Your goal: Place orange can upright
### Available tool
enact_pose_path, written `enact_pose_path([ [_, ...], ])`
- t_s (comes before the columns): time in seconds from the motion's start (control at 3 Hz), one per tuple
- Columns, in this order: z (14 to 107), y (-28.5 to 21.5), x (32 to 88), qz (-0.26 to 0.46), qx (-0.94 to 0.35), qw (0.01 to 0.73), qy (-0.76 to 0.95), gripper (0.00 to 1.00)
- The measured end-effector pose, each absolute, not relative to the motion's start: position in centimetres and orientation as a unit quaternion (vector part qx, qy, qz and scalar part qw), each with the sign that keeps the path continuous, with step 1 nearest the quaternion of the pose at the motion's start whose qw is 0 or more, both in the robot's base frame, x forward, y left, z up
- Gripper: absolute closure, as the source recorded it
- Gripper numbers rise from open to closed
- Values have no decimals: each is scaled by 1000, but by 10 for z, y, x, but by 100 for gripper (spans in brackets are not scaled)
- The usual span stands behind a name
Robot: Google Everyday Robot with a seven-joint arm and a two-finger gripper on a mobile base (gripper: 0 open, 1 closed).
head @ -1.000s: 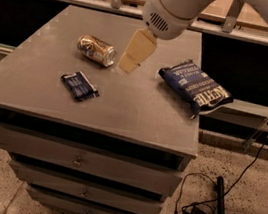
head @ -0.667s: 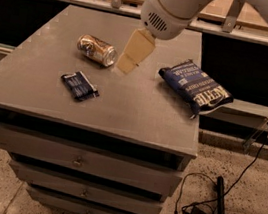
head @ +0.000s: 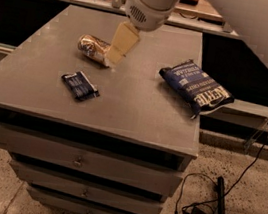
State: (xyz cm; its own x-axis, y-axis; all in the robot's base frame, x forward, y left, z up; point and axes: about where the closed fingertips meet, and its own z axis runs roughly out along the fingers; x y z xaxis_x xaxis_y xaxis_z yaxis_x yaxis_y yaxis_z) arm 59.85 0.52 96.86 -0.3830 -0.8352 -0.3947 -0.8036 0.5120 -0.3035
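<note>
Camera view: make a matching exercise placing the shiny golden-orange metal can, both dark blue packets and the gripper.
1 shiny golden-orange metal can
2 small flat dark blue packet
3 large dark blue snack bag
4 cream gripper

A right side of grey cabinet top
B on its side, rear left
C front left
D by the can's right end

Pairs: 1-B, 2-C, 3-A, 4-D

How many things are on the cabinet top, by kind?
Orange can: 1, lying on its side
Dark blue snack packets: 2, one large, one small
Total: 3
The gripper is at the can's right end.
</note>
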Motion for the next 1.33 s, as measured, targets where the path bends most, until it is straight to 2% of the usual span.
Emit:
enact_pose_path([
  [0.33, 946, 37, 649, -47, -495, 232, 836, 0],
  [1.33, 885, 135, 691, -3, -542, 184, 820, 0],
])
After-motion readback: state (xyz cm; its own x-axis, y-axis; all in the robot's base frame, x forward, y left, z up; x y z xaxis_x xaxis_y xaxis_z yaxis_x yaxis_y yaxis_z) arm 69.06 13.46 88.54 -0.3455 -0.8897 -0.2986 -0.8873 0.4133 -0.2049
